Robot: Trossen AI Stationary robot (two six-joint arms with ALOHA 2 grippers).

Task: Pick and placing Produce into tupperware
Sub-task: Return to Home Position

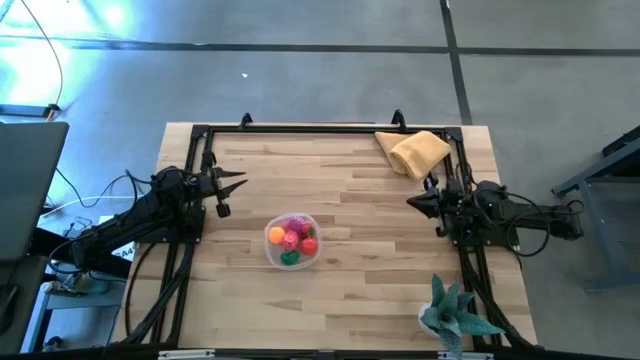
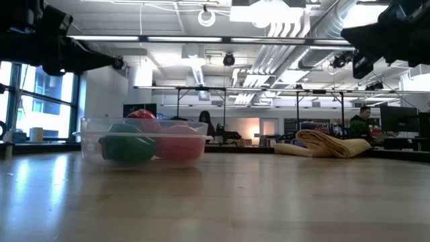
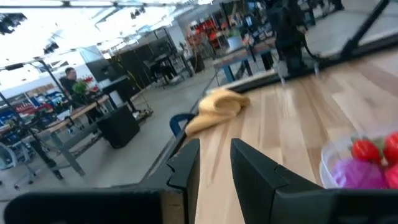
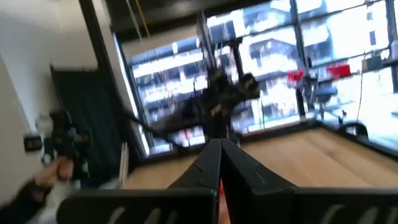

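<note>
High view shows a light wood-plank table (image 1: 380, 230) edged by a black frame, standing on grey concrete floor crossed by dark seams. Low view looks level across the boards into an open workshop with ceiling ducts, strip lights, windows on one side, and a person (image 2: 363, 118) seated far back by a monitor.

One tupperware (image 1: 267, 240) sits left of the table's centre, nearer the left arm. All the produce (image 1: 293, 240) in view lies inside it. Orange, pink, red, green and purple pieces can be made out, at least five, but they are packed too tightly for an exact count. None lies loose on the boards.

One tan cloth (image 1: 413, 152) is bunched at the far right corner, and one teal plant (image 1: 450, 312) stands at the near right edge.

There are two arms. The left gripper (image 1: 232, 187) hangs at the left side, above the boards, its jaws parted with nothing between them. The right gripper (image 1: 412, 203) hangs at the right side, well apart from the tupperware, its jaws drawn together to a point and empty.
</note>
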